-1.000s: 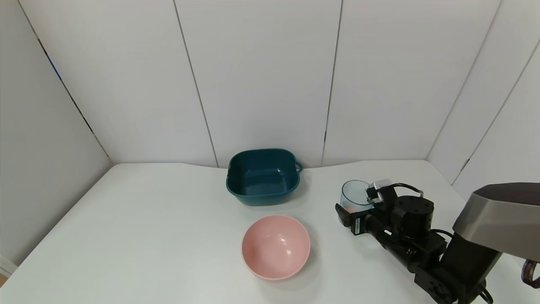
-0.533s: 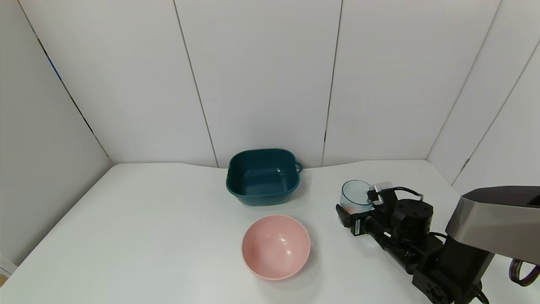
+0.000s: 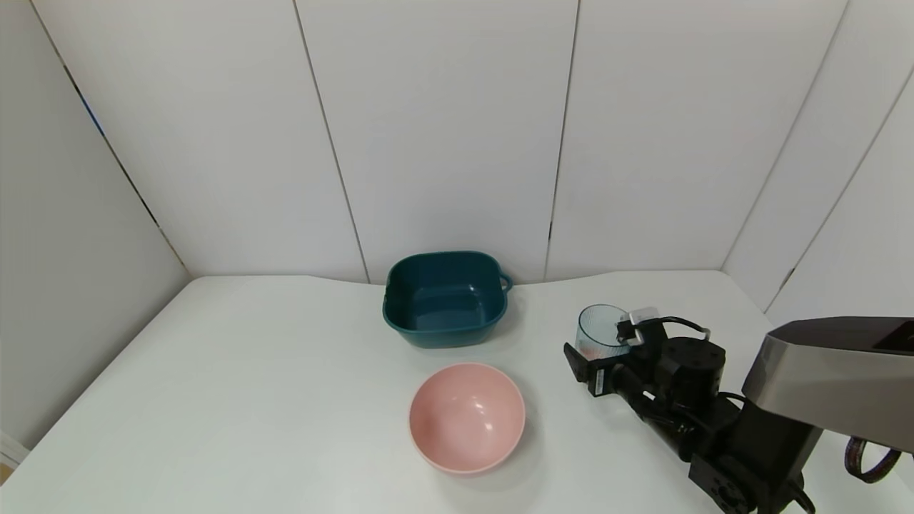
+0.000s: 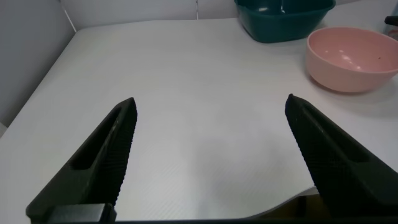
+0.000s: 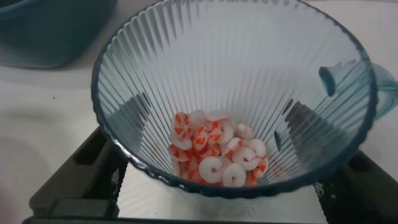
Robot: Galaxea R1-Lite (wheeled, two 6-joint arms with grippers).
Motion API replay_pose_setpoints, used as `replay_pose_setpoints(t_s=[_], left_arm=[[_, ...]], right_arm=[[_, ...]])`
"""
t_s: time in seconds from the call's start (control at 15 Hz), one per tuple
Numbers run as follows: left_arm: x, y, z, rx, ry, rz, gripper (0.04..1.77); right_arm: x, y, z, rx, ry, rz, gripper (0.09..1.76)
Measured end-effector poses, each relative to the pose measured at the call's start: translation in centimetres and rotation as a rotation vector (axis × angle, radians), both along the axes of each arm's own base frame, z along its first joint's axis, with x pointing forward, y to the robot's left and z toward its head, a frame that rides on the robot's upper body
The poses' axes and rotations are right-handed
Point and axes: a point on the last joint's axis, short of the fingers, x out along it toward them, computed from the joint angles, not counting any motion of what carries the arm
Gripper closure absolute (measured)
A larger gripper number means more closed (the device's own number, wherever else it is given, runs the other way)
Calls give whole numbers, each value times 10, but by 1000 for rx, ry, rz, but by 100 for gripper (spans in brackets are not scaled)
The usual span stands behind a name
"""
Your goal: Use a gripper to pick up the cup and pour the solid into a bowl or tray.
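The light-blue ribbed cup (image 3: pixel 600 326) stands upright on the white table at the right, and it fills the right wrist view (image 5: pixel 236 68). The solid (image 5: pixel 214 149), a small heap of red-orange and white ring pieces, lies in its bottom. My right gripper (image 3: pixel 600 348) is open, with one black finger on each side of the cup's lower part (image 5: pixel 214 124). The pink bowl (image 3: pixel 468 417) sits empty at the front centre, to the left of the cup. My left gripper (image 4: pixel 211 106) is open and empty over the table's near left edge, out of the head view.
A dark teal square tub (image 3: pixel 445 298) with a handle stands at the back centre, against the white wall panels. It and the pink bowl (image 4: pixel 351 56) show far off in the left wrist view. The table's front edge (image 4: pixel 292 202) lies under the left gripper.
My right arm has slid a little leftward, bringing its fingers farther along the cup's sides. The cup, bowl and tub have not moved.
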Motion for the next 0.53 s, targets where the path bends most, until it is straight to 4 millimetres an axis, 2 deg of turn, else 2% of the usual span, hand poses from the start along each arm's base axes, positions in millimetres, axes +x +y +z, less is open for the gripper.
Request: replay_pose_setpoints(t_s=[0.4, 0.47, 0.53], left_arm=[[0, 0, 0, 0, 0, 0, 9], [0, 0, 0, 0, 0, 0, 9], [0, 0, 0, 0, 0, 0, 9]], right_arm=[[2, -1, 0, 1, -4, -3, 14], [2, -1, 0, 1, -4, -3, 19], [2, 0, 0, 2, -4, -2, 37]])
